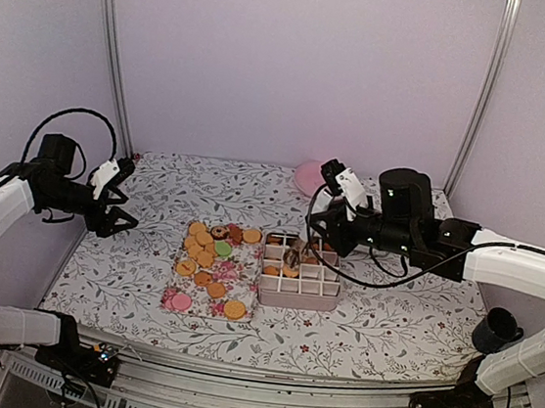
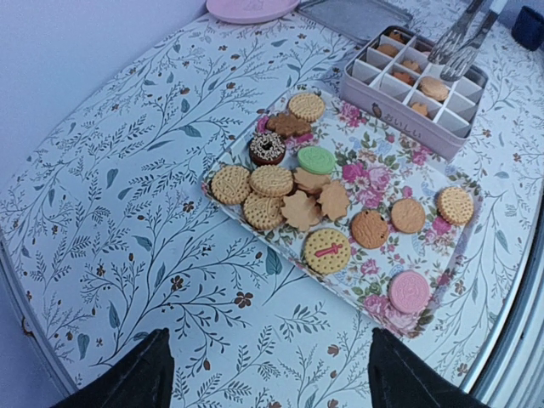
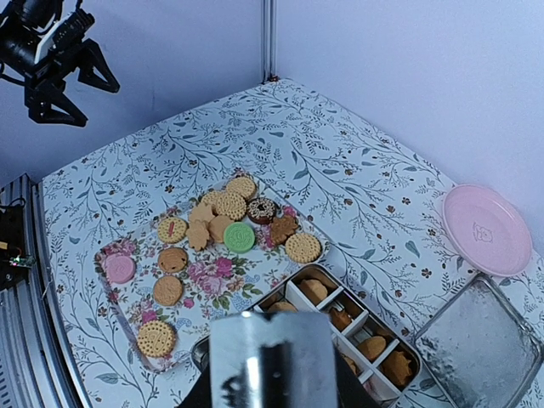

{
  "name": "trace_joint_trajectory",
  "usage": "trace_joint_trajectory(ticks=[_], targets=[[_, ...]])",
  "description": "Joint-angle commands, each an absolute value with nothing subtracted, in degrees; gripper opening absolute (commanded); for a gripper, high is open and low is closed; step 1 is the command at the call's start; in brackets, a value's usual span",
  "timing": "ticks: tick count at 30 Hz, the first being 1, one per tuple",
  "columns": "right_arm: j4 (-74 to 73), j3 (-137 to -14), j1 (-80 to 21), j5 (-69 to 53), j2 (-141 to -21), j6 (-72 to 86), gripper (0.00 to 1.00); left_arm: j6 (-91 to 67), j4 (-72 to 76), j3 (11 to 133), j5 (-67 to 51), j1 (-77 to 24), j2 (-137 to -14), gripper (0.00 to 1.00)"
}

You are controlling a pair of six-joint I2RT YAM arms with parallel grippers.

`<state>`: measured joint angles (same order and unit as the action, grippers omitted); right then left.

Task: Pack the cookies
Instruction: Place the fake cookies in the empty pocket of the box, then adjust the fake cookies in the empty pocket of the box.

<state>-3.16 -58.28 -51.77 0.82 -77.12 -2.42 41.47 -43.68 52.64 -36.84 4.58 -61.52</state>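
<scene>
Jaws of the left gripper (image 1: 120, 224) are wide open and hold nothing. It hangs over the left side of the cloth (image 1: 388, 316), well away from the food. The right gripper (image 2: 459, 51) holds metal tongs, their tips close together. I cannot tell if a cookie is caught between them.

Most of the cookies (image 2: 302, 210) lie flat on a flowery tray (image 2: 374, 174) in the middle of the table. Many are golden, some round and some shaped like leaves. One is green (image 2: 316, 159), one pink (image 2: 409, 291), and one is dark with sprinkles (image 2: 267, 147). A few more cookies (image 2: 433, 87) sit in the little squares of a box (image 2: 399, 119). Some squares have none.

The box sits just beside the tray, on its right. The right gripper is right above the box, tilted, with its tongs reaching down to it.

Farther back, a pink plate (image 3: 487, 229) sits near the wall. A clear dish (image 3: 476, 348) lies next to it, near the box.
</scene>
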Motion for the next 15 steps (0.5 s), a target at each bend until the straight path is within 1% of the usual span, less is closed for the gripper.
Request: trace_joint_trajectory(ticks=[1,2,5,10,15], targets=[[2.1,-59.6,-51.4,2.2,-78.3,-2.9,0.20,41.0,-43.0,53.0,-37.1,5.2,-61.4,0.80],[2.8,-59.5,-51.4,2.4,-78.6,-3.1,0.20,41.0,-43.0,53.0,-37.0,5.1,-61.5,0.80],[3.9,-59.4,-51.5,2.7,-79.8,-3.6,0.15,41.0,-43.0,53.1,-37.0,5.2,-61.6,0.79],[3.2,-59.8,-51.4,2.2,-81.6,-4.1,0.13,41.0,-43.0,53.2,-37.0,5.3,-61.6,0.79],[3.2,-57.8,-51.4,2.6,-81.8,-4.0,0.11,41.2,-43.0,52.7,-36.8,5.2,-61.6,0.79]])
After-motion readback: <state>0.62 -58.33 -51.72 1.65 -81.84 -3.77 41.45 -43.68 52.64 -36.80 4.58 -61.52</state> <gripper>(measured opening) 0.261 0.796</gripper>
